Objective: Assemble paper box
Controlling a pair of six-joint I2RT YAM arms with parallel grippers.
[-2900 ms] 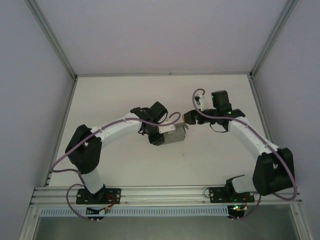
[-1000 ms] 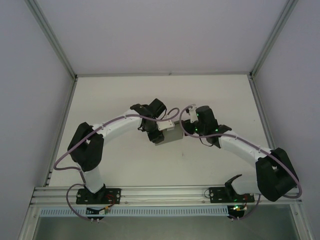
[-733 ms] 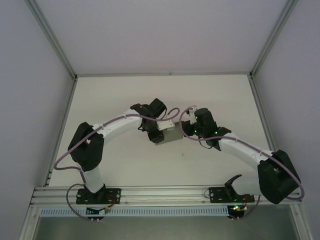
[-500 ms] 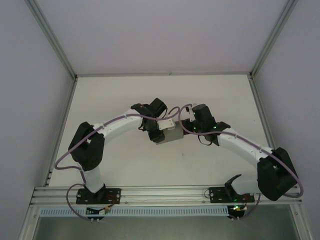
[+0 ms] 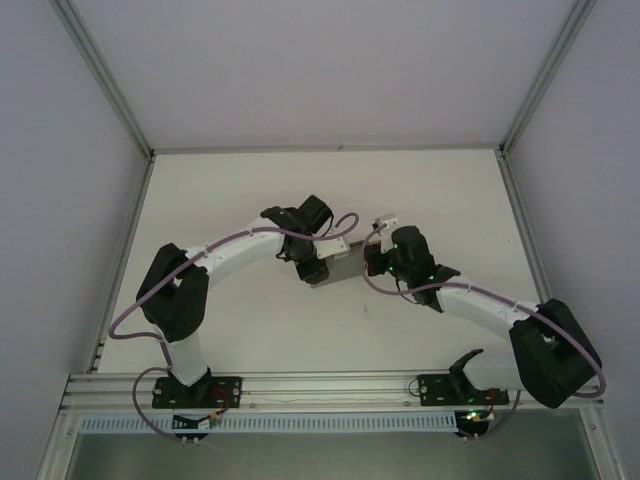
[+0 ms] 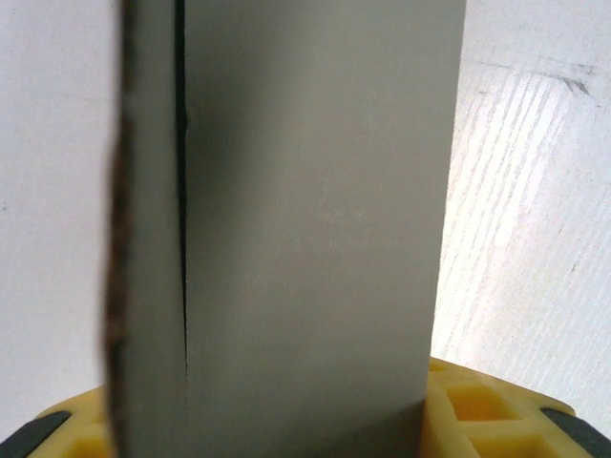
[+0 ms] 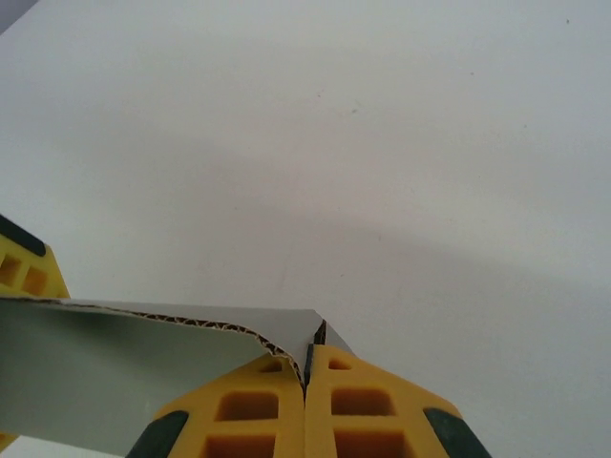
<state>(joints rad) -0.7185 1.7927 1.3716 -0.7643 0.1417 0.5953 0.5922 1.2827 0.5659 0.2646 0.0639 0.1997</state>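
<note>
The paper box [image 5: 343,269] is a small grey cardboard shape held just above the table's middle. My left gripper [image 5: 322,268] is shut on it from the left; in the left wrist view the box's grey wall [image 6: 305,210] rises between the yellow fingers [image 6: 477,410], with a dark seam down its left side. My right gripper [image 5: 372,263] is shut, and its joined fingertips [image 7: 286,374] pinch the cardboard edge at the box's right end, where a corrugated flap edge [image 7: 143,320] curls over the left finger. A grey panel [image 7: 105,377] spreads to the left of that edge.
The white table [image 5: 240,330] runs out on all sides of the box. Aluminium frame posts [image 5: 125,110] stand at the back corners, with white walls behind them. The arm bases are bolted to the rail [image 5: 330,388] at the near edge. A yellow finger of the left gripper [image 7: 24,272] shows in the right wrist view.
My right gripper has dropped a little, turned and closed at the box's right end. The left gripper has kept its hold and barely moved.
</note>
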